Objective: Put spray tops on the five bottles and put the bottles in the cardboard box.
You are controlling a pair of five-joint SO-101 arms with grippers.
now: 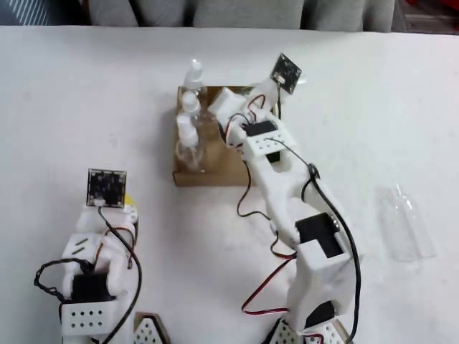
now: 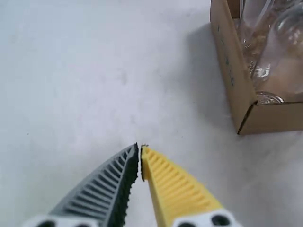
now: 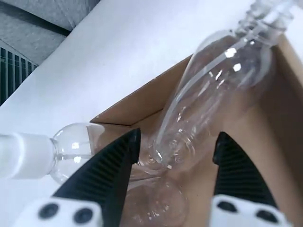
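The cardboard box (image 1: 226,174) sits mid-table and holds clear bottles (image 1: 189,129) with white spray tops along its left side. My right gripper (image 1: 224,102) hangs over the box, open. In the right wrist view its black fingers (image 3: 116,161) stand wide on either side of a clear bottle (image 3: 213,80) that leans inside the box (image 3: 137,106); that bottle's neck looks bare. Beside it lies a bottle with a white top (image 3: 71,146). My left gripper (image 2: 140,151) is shut and empty, low over bare table to the left of the box (image 2: 227,71). One more clear bottle (image 1: 405,222) lies at the right.
The left arm (image 1: 93,272) is drawn back at the near left edge. The right arm (image 1: 287,193) stretches from the near edge up to the box. Open white table surrounds the box on the left and far right. Grey chairs stand beyond the far edge.
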